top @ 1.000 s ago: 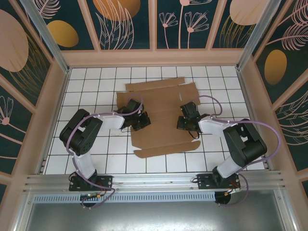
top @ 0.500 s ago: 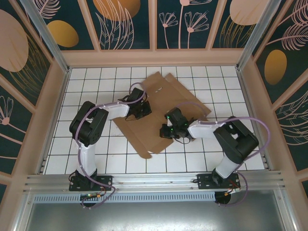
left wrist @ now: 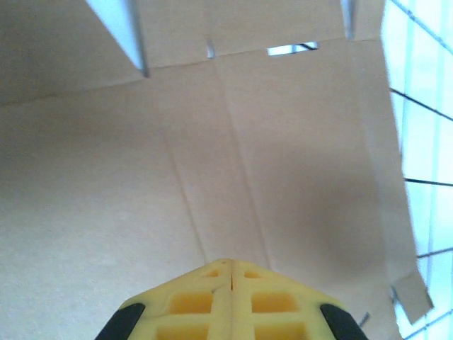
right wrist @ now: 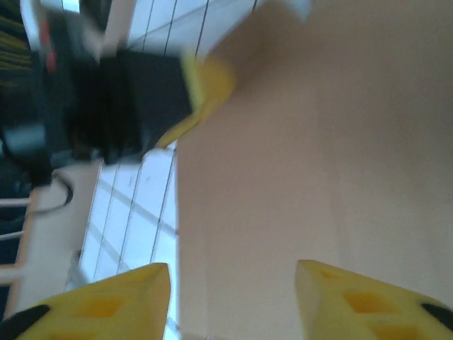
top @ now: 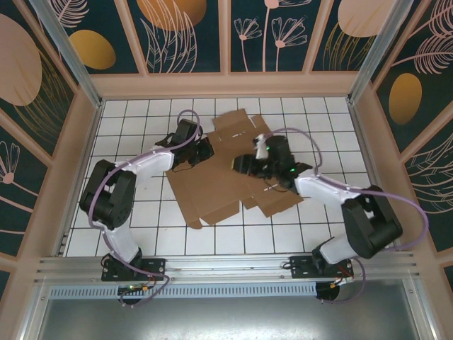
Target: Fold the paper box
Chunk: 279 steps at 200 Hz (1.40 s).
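The paper box [top: 219, 188] is a flat brown die-cut cardboard sheet lying askew on the white tiled floor, with its flaps spread out. My left gripper [top: 203, 151] hovers at the sheet's far left edge. In the left wrist view its yellow fingers [left wrist: 230, 263] are pressed together with nothing between them, and creased cardboard [left wrist: 283, 142] lies below. My right gripper [top: 245, 164] is over the middle of the sheet. In the right wrist view it [right wrist: 232, 275] stands open above bare cardboard [right wrist: 318, 142], with the blurred left gripper [right wrist: 141, 92] across from it.
Pink-framed patterned walls [top: 226, 83] close in the tiled floor [top: 134, 212] on three sides. An aluminium rail [top: 226, 268] runs along the near edge by the arm bases. Bare tiles surround the sheet on all sides.
The sheet has turned and slid across the tiles. My right gripper moved up onto its middle and opened. My left gripper shifted toward the far left edge and stayed shut.
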### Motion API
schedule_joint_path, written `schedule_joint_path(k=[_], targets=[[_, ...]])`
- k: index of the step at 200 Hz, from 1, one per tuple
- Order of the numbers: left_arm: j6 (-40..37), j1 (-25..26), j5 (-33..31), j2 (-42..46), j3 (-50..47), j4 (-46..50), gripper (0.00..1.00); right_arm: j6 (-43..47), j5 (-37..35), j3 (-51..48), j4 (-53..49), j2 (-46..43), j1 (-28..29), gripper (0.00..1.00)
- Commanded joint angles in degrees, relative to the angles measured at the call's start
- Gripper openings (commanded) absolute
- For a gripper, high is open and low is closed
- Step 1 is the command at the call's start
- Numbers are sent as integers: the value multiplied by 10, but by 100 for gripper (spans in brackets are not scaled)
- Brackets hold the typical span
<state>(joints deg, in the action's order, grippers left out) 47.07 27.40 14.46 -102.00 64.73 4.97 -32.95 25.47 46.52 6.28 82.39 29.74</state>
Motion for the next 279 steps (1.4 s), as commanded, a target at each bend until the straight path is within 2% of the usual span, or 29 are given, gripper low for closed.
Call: schedule_joint_path(k=[1, 4, 9, 24, 28, 35, 50, 64, 78, 106, 130, 167, 197, 221, 224, 242, 265, 279], targets=[[26, 10, 39, 1, -52, -30, 0, 104, -109, 49, -134, 16, -48, 59], [30, 12, 40, 2, -57, -35, 0, 110, -117, 58, -145, 22, -55, 60], [35, 15, 41, 3, -64, -42, 0, 119, -132, 72, -159, 35, -64, 67], [44, 27, 43, -2, -76, -55, 0, 149, -166, 109, -185, 70, -81, 70], [44, 32, 41, -5, -76, -57, 0, 157, -173, 116, -185, 80, -84, 85], [42, 42, 37, -12, -71, -54, 0, 168, -179, 129, -188, 99, -87, 88], [41, 56, 27, -23, -61, -47, 0, 187, -156, 159, -208, 151, -86, 85], [57, 55, 25, -24, -79, -59, 0, 190, -135, 168, -219, 182, -74, 79], [66, 51, 17, -27, -106, -63, 0, 187, -136, 157, -215, 193, -57, 72], [85, 24, 8, -20, -167, -87, 0, 168, -139, 134, -213, 210, -33, 51], [88, 4, -11, -4, -187, -83, 0, 139, -122, 108, -192, 210, -5, 46], [77, 1, -33, 35, -172, -60, 0, 81, -55, 103, -139, 217, 45, 46], [48, 2, 17, 35, -145, -52, 0, 85, -13, 102, -103, 181, 32, 50], [19, 18, 32, 35, -123, -57, 0, 95, -57, 105, -115, 125, 19, 62], [15, 21, 31, 34, -118, -56, 0, 101, -59, 105, -119, 119, 3, 62], [3, 42, 35, 12, -77, -46, 0, 136, -104, 89, -130, 83, -28, 63], [11, 58, 42, -30, -35, -48, 0, 179, -164, 112, -180, 95, -74, 63], [27, 58, 45, -47, -31, -63, 0, 205, -155, 111, -181, 103, -107, 63]])
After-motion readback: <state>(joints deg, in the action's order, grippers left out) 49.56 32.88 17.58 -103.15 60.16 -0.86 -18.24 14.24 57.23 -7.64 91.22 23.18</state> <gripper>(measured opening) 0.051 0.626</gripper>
